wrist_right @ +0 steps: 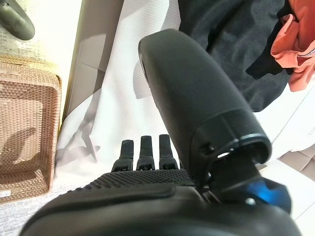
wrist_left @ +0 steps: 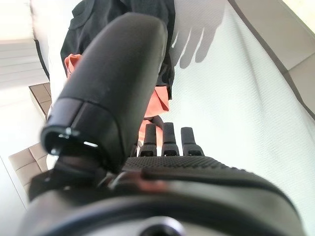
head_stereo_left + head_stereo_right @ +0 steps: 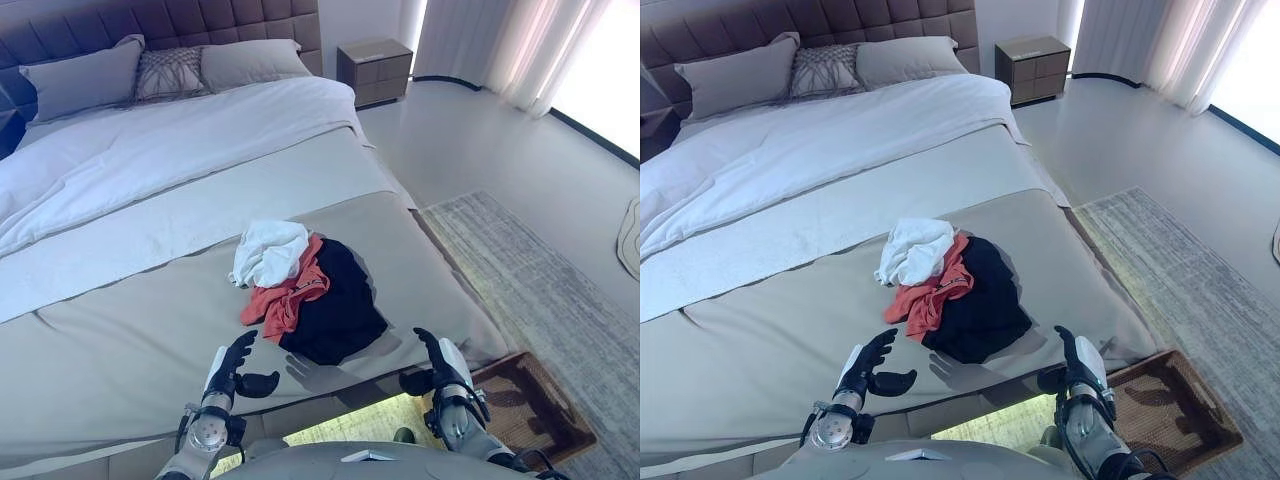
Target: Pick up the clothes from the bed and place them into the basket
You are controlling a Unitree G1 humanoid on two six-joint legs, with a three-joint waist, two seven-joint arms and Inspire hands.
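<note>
Flanking clothes (image 3: 305, 290) — nightstand (image 3: 375, 70), basket (image 3: 1170, 405) beside bed (image 3: 150, 200).

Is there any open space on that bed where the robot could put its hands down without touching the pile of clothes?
Yes. Bare beige cover lies left of the clothes pile, ahead of the left robot hand, and a narrower strip runs between the pile and the bed's right edge, ahead of the right robot hand. The middle is crowded with white, coral and black garments.
</note>
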